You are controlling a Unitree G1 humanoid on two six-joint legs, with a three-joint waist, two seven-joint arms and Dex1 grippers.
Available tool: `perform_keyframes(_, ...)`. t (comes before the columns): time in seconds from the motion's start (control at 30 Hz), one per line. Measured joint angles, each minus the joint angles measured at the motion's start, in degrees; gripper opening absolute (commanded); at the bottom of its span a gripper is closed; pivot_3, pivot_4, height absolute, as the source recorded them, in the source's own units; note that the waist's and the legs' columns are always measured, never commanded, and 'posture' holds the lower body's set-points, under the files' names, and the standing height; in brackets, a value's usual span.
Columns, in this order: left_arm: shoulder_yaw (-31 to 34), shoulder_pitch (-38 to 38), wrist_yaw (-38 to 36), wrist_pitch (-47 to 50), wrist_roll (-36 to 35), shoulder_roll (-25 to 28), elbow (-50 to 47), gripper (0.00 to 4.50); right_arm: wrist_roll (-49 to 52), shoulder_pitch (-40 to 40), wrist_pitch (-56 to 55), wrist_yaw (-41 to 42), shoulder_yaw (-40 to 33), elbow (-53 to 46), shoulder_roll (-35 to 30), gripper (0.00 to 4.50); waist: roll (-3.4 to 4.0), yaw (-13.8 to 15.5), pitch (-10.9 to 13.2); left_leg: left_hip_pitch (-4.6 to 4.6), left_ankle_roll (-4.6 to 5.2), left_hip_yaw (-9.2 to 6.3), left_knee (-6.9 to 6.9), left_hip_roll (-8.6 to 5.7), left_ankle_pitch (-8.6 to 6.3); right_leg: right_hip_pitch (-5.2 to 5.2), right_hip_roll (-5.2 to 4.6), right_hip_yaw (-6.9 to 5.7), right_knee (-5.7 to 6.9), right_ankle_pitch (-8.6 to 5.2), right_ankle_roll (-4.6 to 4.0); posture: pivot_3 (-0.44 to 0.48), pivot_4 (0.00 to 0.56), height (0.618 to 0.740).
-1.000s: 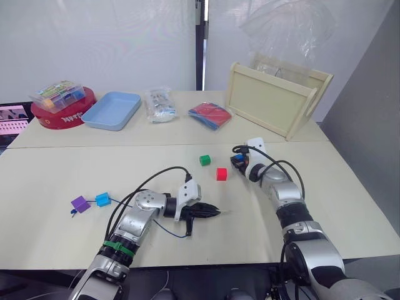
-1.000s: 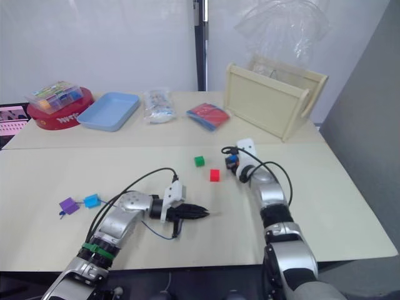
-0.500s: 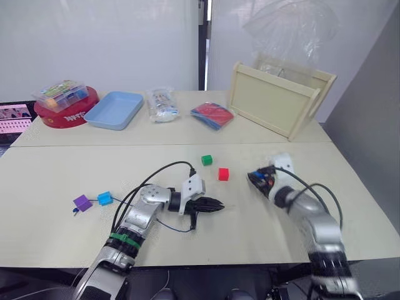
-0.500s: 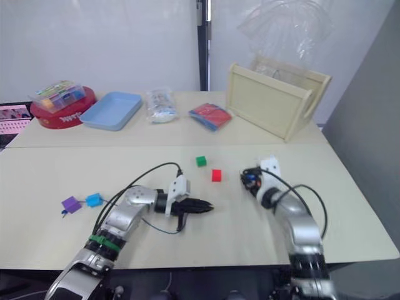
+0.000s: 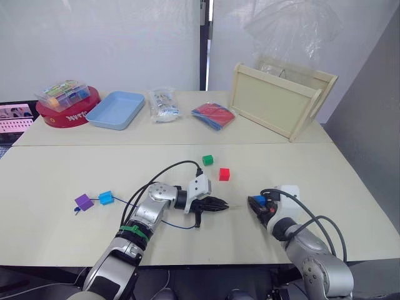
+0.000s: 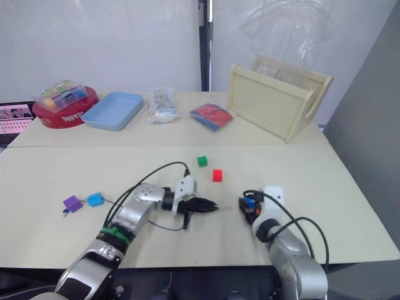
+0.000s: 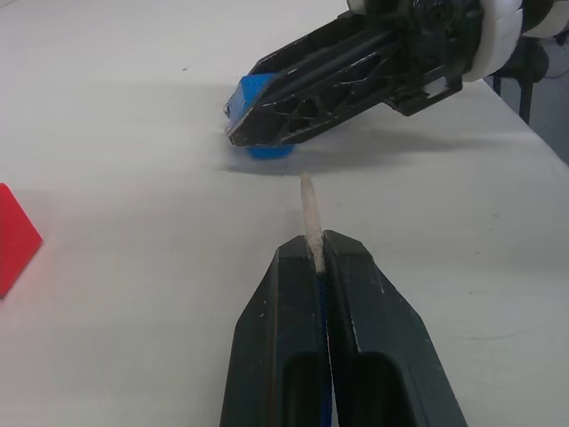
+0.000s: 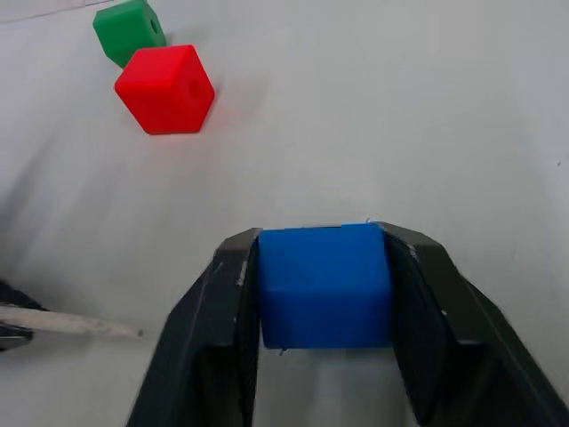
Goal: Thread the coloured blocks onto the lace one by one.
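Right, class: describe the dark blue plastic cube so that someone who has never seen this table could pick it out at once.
Start at the near edge of the long pale table and find the right gripper. The small dark blue plastic cube sits clamped between its two black fingers. Unlike the red cube and green cube lying free, it is the only one held.

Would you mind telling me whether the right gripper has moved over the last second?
Yes. The right gripper, holding the small dark blue plastic cube, came back from beside the small red plastic cube toward the table's near edge.
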Motion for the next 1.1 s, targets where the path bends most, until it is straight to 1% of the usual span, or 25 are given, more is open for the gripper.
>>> perform_keyframes(0.1,0.2,-0.3,0.1,-1.2,0.1,0.2,1.1,0.0,4.0,-3.3,1.9,0.2,-3.0,-0.2,-0.2,4.32,0.0,0.0,0.0,0.0,0.0,0.0,0.0,0.0,0.0,0.0,0.0,0.0,0.0,0.0,0.0,0.0,0.15,0.74)
perform_keyframes(0.13,0.3,-0.3,0.2,-1.3,0.1,0.2,1.2,0.0,4.9,-4.3,2.5,0.3,-3.7,-0.3,-0.8,4.47,0.0,0.0,0.0,0.0,0.0,-0.01,0.0,0.0,0.0,0.0,0.01,-0.01,0.0,0.0,0.0,0.0,0.15,0.74)
perform_keyframes(0.23,0.5,-0.3,0.3,-1.3,0.1,0.4,1.1,0.0,9.0,-7.7,5.2,2.4,-5.6,-0.4,-5.1,4.47,0.0,0.1,0.0,-0.03,0.0,-0.01,0.0,-0.01,0.0,0.01,-0.01,-0.02,-0.03,0.0,0.0,0.0,0.15,0.74)
perform_keyframes(0.3,0.6,0.1,0.7,-1.3,0.2,0.5,0.9,0.0,11.3,-10.4,7.0,8.3,-5.2,0.2,-14.1,4.47,0.0,0.1,0.0,-0.03,0.0,0.0,0.01,-0.05,0.0,0.02,-0.02,-0.02,-0.06,0.0,0.0,0.0,0.15,0.74)
perform_keyframes(0.33,0.6,0.3,0.7,-1.3,0.2,0.5,0.8,0.0,11.6,-11.2,7.1,10.1,-5.2,0.5,-16.5,4.47,0.0,0.1,0.0,-0.03,0.01,0.0,0.0,-0.05,0.0,0.02,-0.02,-0.02,-0.07,0.0,0.0,0.0,0.15,0.74)
perform_keyframes(0.43,0.7,1.7,1.4,-1.3,0.5,0.3,0.3,0.0,10.2,-14.4,3.2,24.1,-0.7,4.3,-33.3,4.47,0.01,0.1,0.0,-0.03,0.05,-0.01,0.01,-0.07,-0.03,0.05,-0.02,-0.04,-0.11,0.0,0.01,0.0,0.15,0.74)
perform_keyframes(0.5,0.8,1.9,1.8,-1.3,0.8,0.4,-0.6,0.0,4.2,-15.4,-6.1,37.0,6.8,7.6,-45.9,4.47,0.0,0.1,0.0,-0.01,0.09,-0.02,0.02,-0.06,-0.05,0.11,-0.01,-0.08,-0.19,-0.02,0.03,0.0,0.15,0.74)
perform_keyframes(0.57,0.9,2.2,2.0,-1.2,0.8,0.5,-0.8,0.0,-0.8,-17.5,-16.6,47.5,13.0,11.5,-51.0,4.47,-0.01,-0.2,0.0,0.01,0.1,0.0,0.03,-0.05,-0.05,0.1,-0.01,-0.05,-0.2,-0.02,0.04,0.0,0.15,0.74)
perform_keyframes(0.6,1.0,2.3,2.1,-1.2,0.8,0.4,-1.0,0.0,-1.9,-18.5,-19.7,50.6,14.6,12.7,-51.4,4.47,-0.02,-0.3,0.0,0.01,0.1,0.0,0.04,-0.05,-0.05,0.1,-0.01,-0.05,-0.19,-0.02,0.04,0.0,0.15,0.74)
perform_keyframes(0.63,1.0,2.6,2.2,-1.2,0.9,0.4,-1.3,0.0,-4.3,-21.7,-24.6,55.6,18.4,15.5,-51.5,4.47,-0.03,-0.7,0.0,0.02,0.09,0.0,0.04,-0.04,-0.05,0.11,-0.01,-0.04,-0.18,-0.02,0.04,0.0,0.15,0.74)
perform_keyframes(0.7,0.8,3.0,2.4,-1.3,1.0,-0.3,-1.8,0.0,-13.2,-30.2,-34.1,64.8,28.2,22.8,-52.2,4.47,0.01,-1.3,0.0,0.05,0.04,0.02,0.07,-0.05,-0.02,0.11,-0.03,-0.03,-0.14,-0.02,0.04,0.0,0.15,0.74)
perform_keyframes(0.77,0.6,3.3,2.7,-1.3,1.0,-0.7,-2.0,0.0,-19.8,-34.3,-38.9,69.3,33.0,27.9,-52.7,4.47,-0.01,-1.1,0.0,0.0,0.04,-0.02,0.08,-0.04,-0.02,0.11,-0.03,-0.08,-0.16,-0.02,0.04,0.0,0.15,0.74)
perform_keyframes(0.87,0.8,3.6,3.3,-1.2,1.0,-0.3,-3.1,0.0,-25.1,-38.2,-40.8,71.3,35.5,31.5,-51.5,4.47,-0.01,-0.8,0.0,-0.02,0.02,-0.02,0.08,-0.04,-0.01,0.13,-0.04,-0.08,-0.2,-0.02,0.04,0.0,0.15,0.74)
perform_keyframes(0.97,0.9,4.9,4.2,-0.9,1.0,0.1,-5.3,0.0,-27.6,-38.5,-38.2,73.0,37.5,32.9,-48.6,4.47,-0.01,-0.2,0.0,-0.04,-0.01,-0.01,0.1,-0.05,0.0,0.11,-0.06,-0.07,-0.19,-0.02,0.04,0.0,0.15,0.74)
perform_keyframes(1.1,0.9,6.4,5.1,0.5,1.0,0.2,-7.2,0.0,-29.5,-39.7,-36.2,73.1,37.6,33.4,-46.6,4.47,-0.01,0.0,0.0,0.0,-0.01,-0.02,0.1,-0.05,0.01,0.12,-0.05,-0.07,-0.15,-0.02,0.03,0.0,0.15,0.74)
